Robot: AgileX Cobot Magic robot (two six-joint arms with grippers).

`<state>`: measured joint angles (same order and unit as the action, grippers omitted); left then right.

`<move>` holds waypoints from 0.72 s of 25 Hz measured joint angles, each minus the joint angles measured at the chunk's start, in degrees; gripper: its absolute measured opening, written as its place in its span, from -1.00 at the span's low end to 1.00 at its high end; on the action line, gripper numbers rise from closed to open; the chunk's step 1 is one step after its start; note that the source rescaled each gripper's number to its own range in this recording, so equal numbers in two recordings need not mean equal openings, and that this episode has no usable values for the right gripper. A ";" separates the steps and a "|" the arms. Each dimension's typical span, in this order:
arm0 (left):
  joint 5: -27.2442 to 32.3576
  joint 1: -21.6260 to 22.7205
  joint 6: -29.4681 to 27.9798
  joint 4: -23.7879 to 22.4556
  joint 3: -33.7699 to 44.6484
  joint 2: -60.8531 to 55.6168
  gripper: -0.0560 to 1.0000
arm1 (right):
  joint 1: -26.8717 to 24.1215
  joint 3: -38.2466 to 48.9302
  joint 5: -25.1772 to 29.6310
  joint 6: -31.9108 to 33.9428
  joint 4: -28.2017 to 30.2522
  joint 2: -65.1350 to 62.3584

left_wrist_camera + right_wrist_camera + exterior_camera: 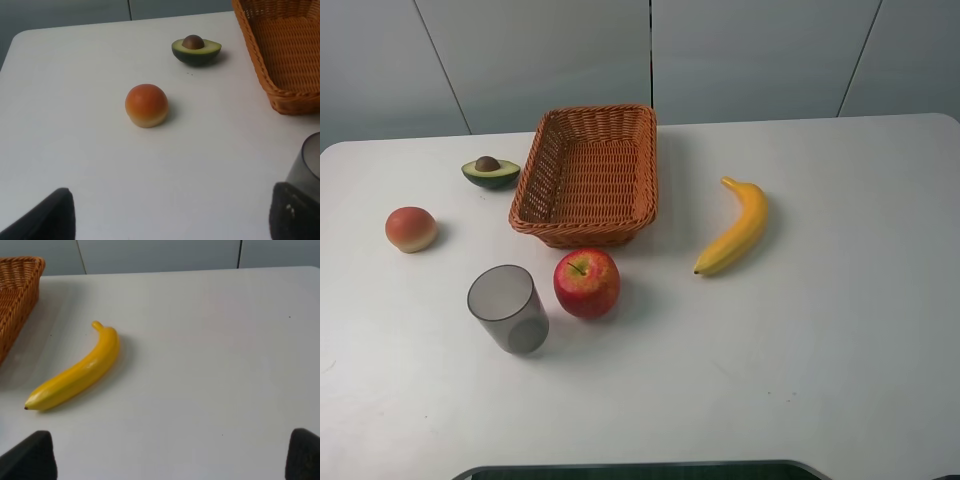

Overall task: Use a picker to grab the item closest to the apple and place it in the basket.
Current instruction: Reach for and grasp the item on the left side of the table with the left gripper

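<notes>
The left claw (169, 216) gapes wide and empty over the desk (790, 360), and so does the right claw (166, 456), with the banana (75, 374) ahead of it. The grey cup (508, 308) stands upright just beside the apple (587, 283), near the basket (582, 236).

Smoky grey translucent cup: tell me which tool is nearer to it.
Left. The left tool sits close beside the smoky grey translucent cup, which shows at the edge of its wrist view. The right tool faces the yellow banana, and its view shows no cup.
</notes>
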<state>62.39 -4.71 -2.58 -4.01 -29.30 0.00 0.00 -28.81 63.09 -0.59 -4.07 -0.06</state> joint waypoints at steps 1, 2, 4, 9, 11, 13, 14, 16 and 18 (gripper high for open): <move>0.00 0.00 0.00 0.00 0.00 0.00 0.99 | 0.00 0.00 0.00 0.00 0.00 0.00; 0.00 0.00 0.00 0.00 0.00 0.00 0.99 | 0.00 0.00 0.00 0.00 0.00 0.00; 0.00 0.00 0.00 0.00 0.00 0.00 0.99 | 0.00 0.00 0.00 0.00 0.00 0.00; 0.00 0.00 0.00 0.00 0.00 0.00 0.99 | 0.00 0.00 0.00 0.00 0.00 0.00; 0.00 0.00 0.00 0.00 0.00 0.00 0.99 | 0.00 0.00 0.00 0.00 0.00 0.00; 0.00 0.00 0.25 0.42 0.00 0.00 0.99 | 0.00 0.00 0.00 0.00 0.00 0.00; 0.00 0.00 1.38 0.87 0.00 0.00 0.99 | 0.00 0.00 0.00 0.00 0.00 0.00; -0.10 0.00 5.49 2.62 -0.12 0.17 0.99 | 0.00 0.00 0.00 0.00 0.00 0.00; -0.22 0.00 8.54 4.01 -1.03 2.22 0.99 | 0.00 0.00 0.00 0.00 0.00 0.00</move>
<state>62.17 -4.71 5.97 0.00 -30.33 2.22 0.00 -28.81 63.09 -0.59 -4.07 -0.06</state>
